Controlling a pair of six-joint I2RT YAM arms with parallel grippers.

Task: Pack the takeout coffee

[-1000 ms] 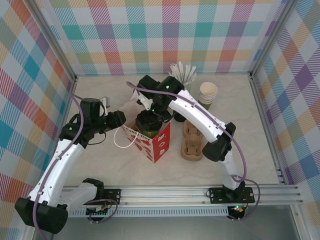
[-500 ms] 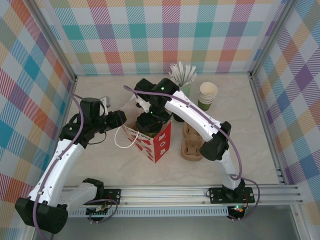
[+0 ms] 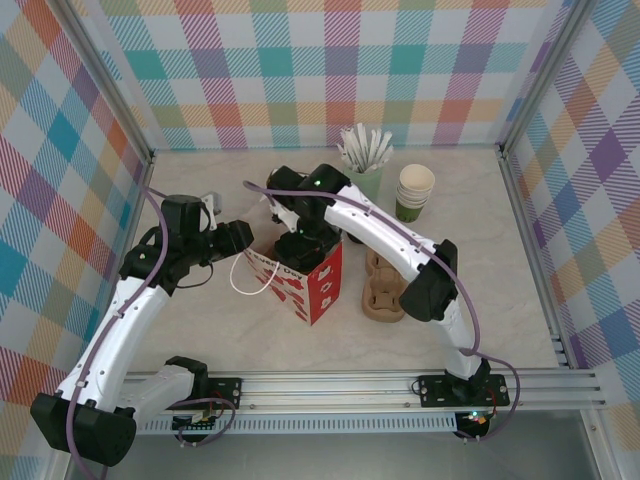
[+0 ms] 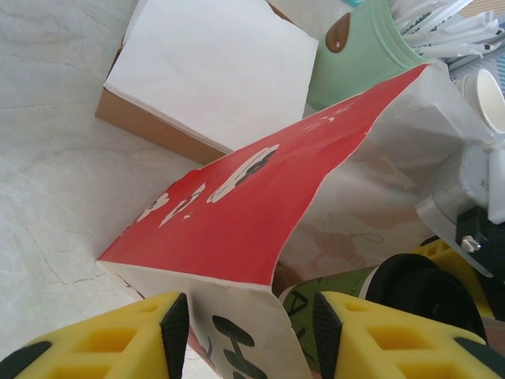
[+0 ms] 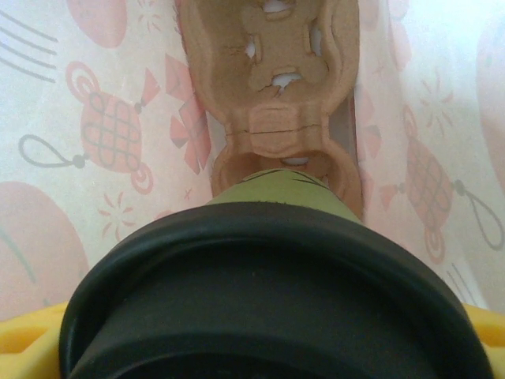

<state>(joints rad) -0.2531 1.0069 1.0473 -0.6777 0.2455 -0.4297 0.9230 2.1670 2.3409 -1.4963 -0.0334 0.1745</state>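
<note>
While my left gripper stood open at the rim of the red paper bag, my right gripper held the takeout coffee inside it, above a cardboard carrier.

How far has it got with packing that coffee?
Done: the lidded takeout coffee is picked up, gripped by the right gripper. In hand: it hangs inside the red bag, above a pulp carrier lying in it; the left gripper straddles the bag's rim. Left: seating and releasing it.
</note>
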